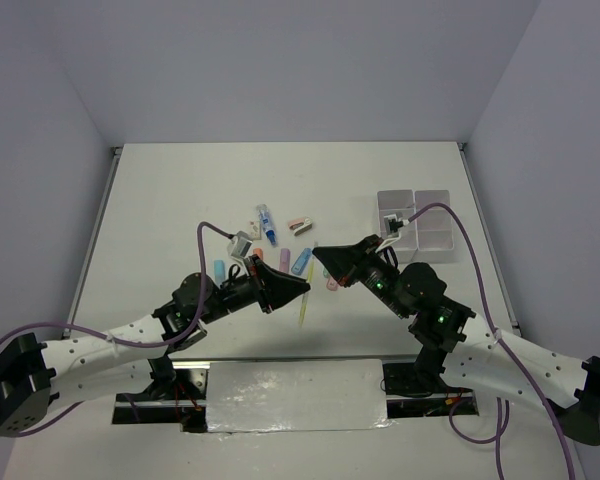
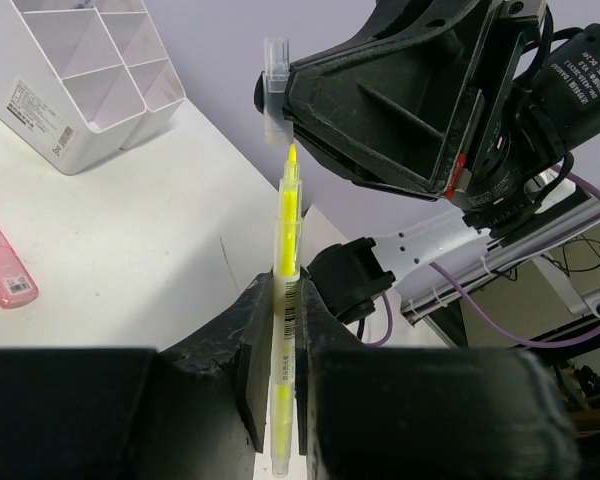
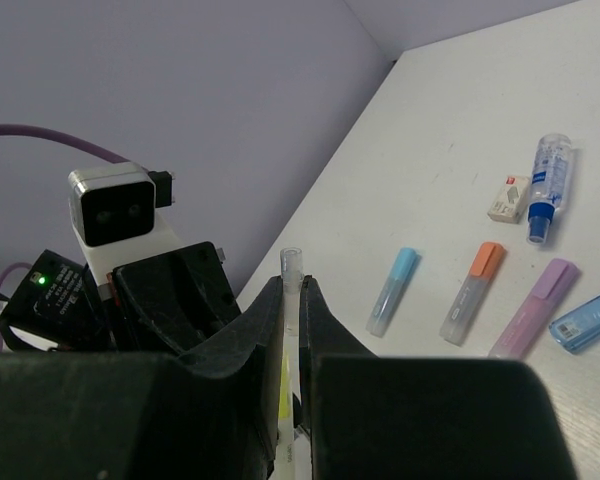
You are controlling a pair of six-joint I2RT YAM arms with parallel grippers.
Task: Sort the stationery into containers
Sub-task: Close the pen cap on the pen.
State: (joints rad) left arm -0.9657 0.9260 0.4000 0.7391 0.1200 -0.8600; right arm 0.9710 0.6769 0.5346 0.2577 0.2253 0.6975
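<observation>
One 2x3 block of containers [image 1: 432, 205] sits right of centre in the top view, well apart from both grippers, right arm nearer. Left gripper [image 2: 285, 310] is clamped on the one yellow highlighter [image 2: 289, 215], long axis up-frame, its bare tip just beside the one clear cap [image 2: 274, 85], which the right gripper [image 3: 291, 305] pinches tight. Loose on the table [image 1: 180, 200]: three markers [image 3: 392, 292], one tube [image 3: 550, 180], one eraser, one stapler

The yellow highlighter [image 2: 287, 230] is made of glossy translucent plastic, with a paper barcode label [image 2: 289, 300]; its cap [image 2: 273, 70], of clear plastic. The containers [image 2: 50, 110] are moulded in smooth milky plastic. The table [image 2: 130, 240] is finished matt white. The fingers [image 2: 325, 335] of the left gripper [image 2: 284, 305] are formed of matt black plastic.
</observation>
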